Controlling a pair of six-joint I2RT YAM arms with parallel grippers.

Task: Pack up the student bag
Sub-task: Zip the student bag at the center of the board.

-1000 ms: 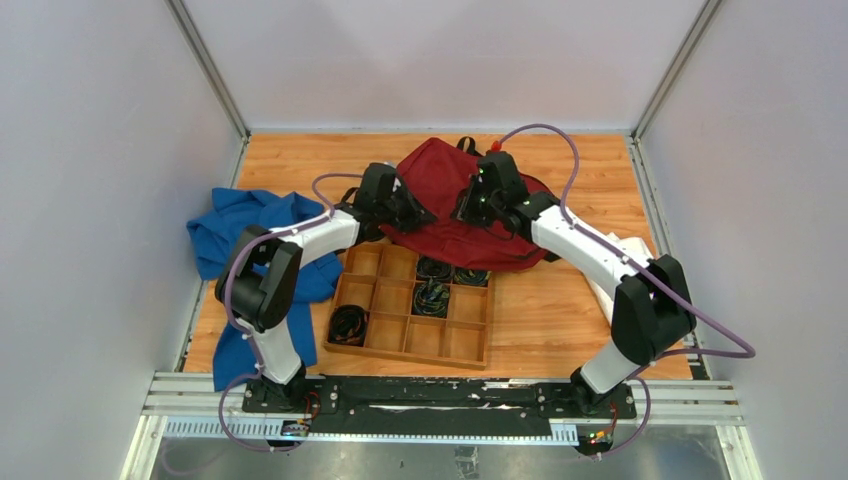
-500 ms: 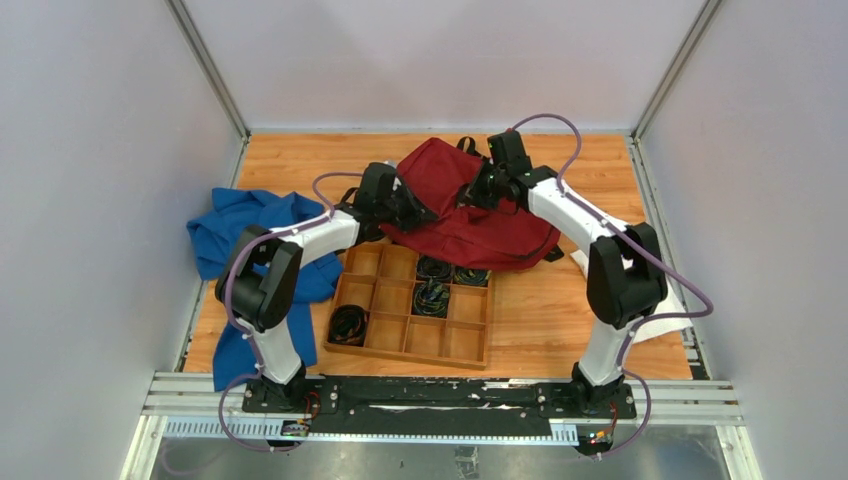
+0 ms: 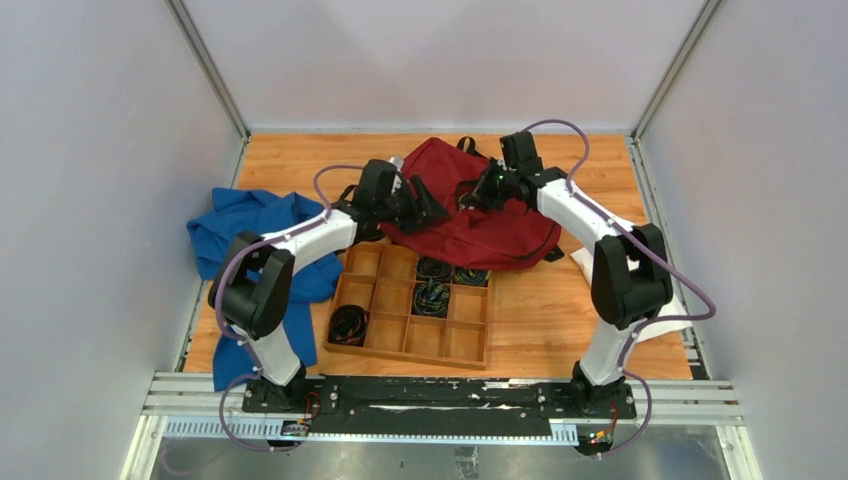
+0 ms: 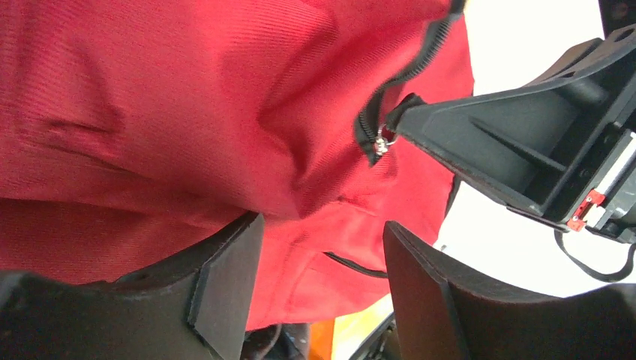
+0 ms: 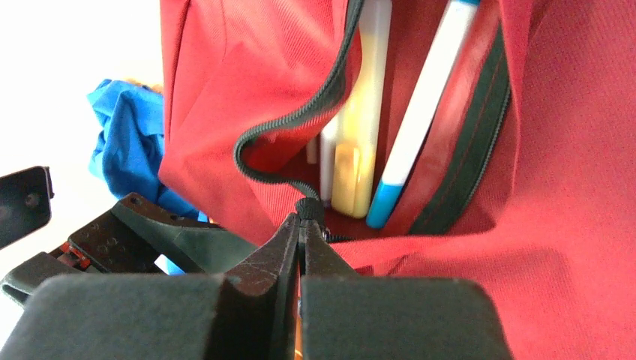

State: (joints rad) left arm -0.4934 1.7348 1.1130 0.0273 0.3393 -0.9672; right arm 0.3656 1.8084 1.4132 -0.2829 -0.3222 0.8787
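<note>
Pinching the black zipper pull [image 5: 307, 208] of the soft red backpack [image 3: 470, 225], right jaws are pressed together; left jaws spread over its woven cloth. Backpack slumps on wooden tabletop [image 3: 560, 310] behind the compartment tray [image 3: 405, 352].

You can make out the dark coiled cords [image 3: 433, 297] in the wooden tray [image 3: 465, 340]. From above, your arms cover parts of the student bag [image 3: 470, 235]. Inside it, the yellow item [image 5: 358, 142] and the white-and-blue item [image 5: 420, 127] run off the right wrist view's top edge.
</note>
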